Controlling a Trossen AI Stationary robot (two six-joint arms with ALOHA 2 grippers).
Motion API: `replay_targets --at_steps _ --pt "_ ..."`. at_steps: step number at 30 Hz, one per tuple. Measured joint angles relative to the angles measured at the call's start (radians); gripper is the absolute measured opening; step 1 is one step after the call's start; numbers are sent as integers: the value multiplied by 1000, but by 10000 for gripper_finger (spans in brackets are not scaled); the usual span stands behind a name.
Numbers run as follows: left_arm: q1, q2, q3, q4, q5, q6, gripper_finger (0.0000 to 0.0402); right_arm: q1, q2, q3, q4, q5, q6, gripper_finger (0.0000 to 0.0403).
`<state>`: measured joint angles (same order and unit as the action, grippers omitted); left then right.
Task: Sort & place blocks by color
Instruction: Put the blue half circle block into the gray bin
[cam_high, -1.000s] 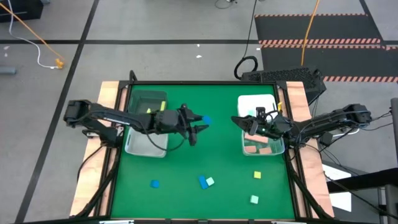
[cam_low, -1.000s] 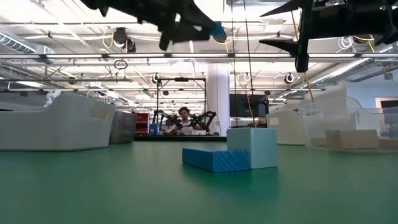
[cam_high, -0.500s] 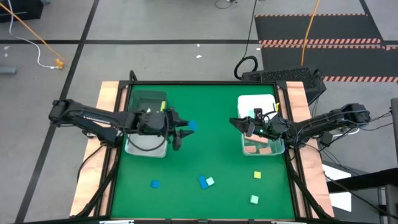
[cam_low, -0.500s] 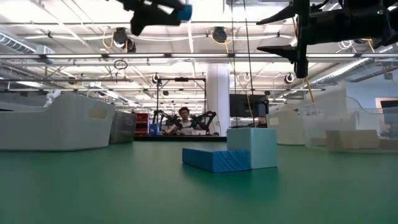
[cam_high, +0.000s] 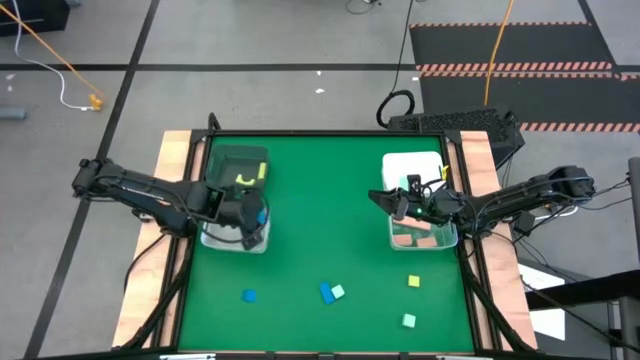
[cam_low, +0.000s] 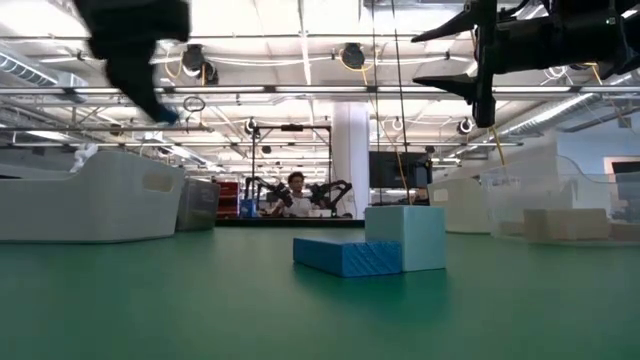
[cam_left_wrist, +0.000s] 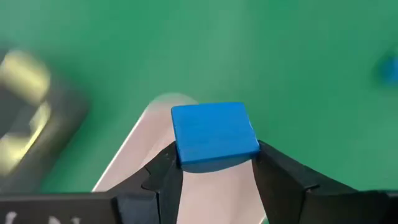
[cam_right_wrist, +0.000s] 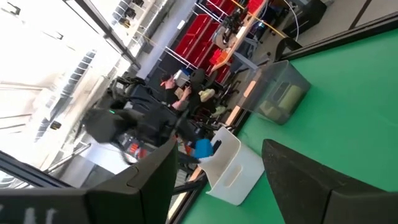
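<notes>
My left gripper (cam_high: 258, 216) points steeply down over the white bin (cam_high: 222, 238) at the table's left, shut on a blue block (cam_left_wrist: 214, 132). Just beyond that bin, a dark bin (cam_high: 238, 163) holds yellow blocks. My right gripper (cam_high: 394, 204) hangs open and about level above the right-hand bins, with nothing between its fingers. Loose on the green mat near the front lie a blue block (cam_high: 248, 295), a blue bar (cam_high: 326, 293) touching a mint cube (cam_high: 338, 291), a yellow block (cam_high: 413, 281) and another mint block (cam_high: 408, 320). My left gripper pinches the blue block by two opposite sides (cam_left_wrist: 249, 149) between its two fingers, at their free ends. The fingers come from above, slanting down. The block is lifted clear, over the white bin's opening.
A white bin (cam_high: 412, 164) and a clear bin (cam_high: 446, 238) with salmon blocks stand at the right, under my right arm. The mat's middle (cam_high: 320, 220) is bare. A person shows far behind the table in the low view.
My left gripper has gone from the middle of the table toward its left edge, carrying the blue block, and has tipped from near level to pointing steeply down. It now hangs over the white bin, with the block still held.
</notes>
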<state>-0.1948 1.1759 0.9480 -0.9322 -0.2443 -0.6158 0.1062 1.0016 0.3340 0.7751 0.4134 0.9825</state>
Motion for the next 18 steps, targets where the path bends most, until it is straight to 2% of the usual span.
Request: replay_targets --at_steps 6,14,18 --pt "-41 0 -1 -245 10 -86 172 0 2 0 -13 0 0 224" --pt "-86 1 -1 -292 34 -127 168 0 2 0 -23 0 -1 224" --pt "-92 1 -1 -292 34 -140 179 0 2 0 -24 0 -3 224"
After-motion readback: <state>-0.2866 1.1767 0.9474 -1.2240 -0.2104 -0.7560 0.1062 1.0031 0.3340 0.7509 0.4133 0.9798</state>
